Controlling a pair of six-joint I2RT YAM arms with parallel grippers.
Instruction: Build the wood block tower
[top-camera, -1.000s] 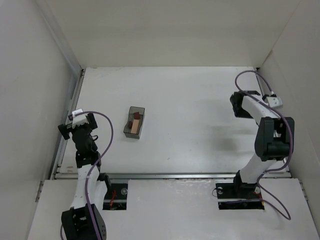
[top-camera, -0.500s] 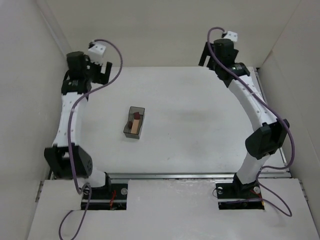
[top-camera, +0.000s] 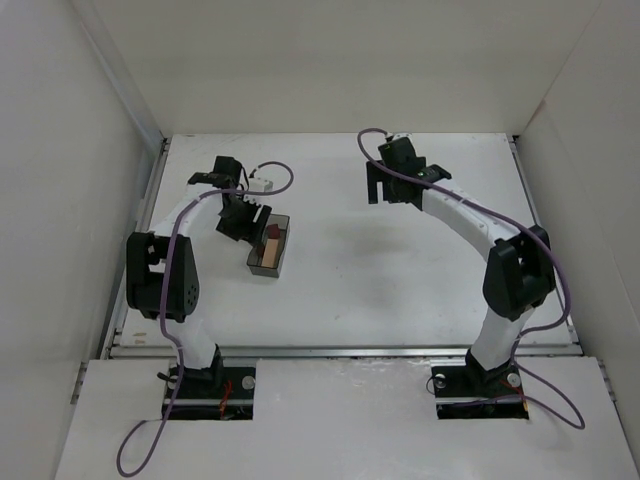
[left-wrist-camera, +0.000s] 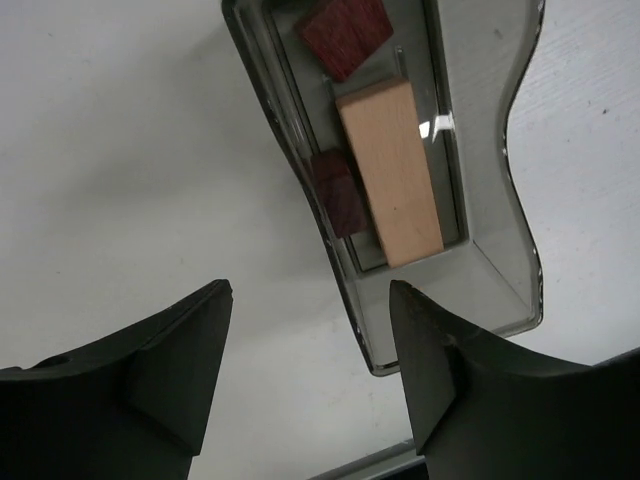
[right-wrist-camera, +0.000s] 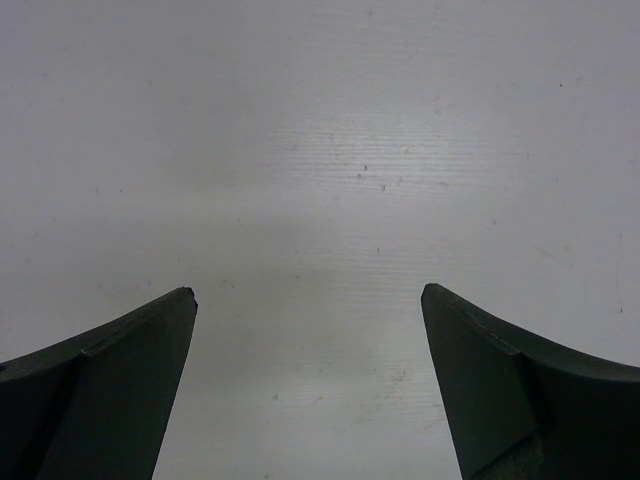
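Now | blocks (left-wrist-camera: 390, 170) in bin (left-wrist-camera: 500, 260) | just beyond spread left end effector (left-wrist-camera: 310, 292)

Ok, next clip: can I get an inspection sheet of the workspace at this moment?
Surface: white table, faint specks, nothing spilled.
Job's things: tan block and two red blocks lie in a dark see-through bin; no tower built yet.
Clutter: nothing seen.
Grippers: left gripper hangs by the bin's left side, jaws open and empty; right gripper is over bare table, jaws open and empty.
Cables: purple cables run along both arms, clear of the bin.
Surroundings: plain white walls on three sides.
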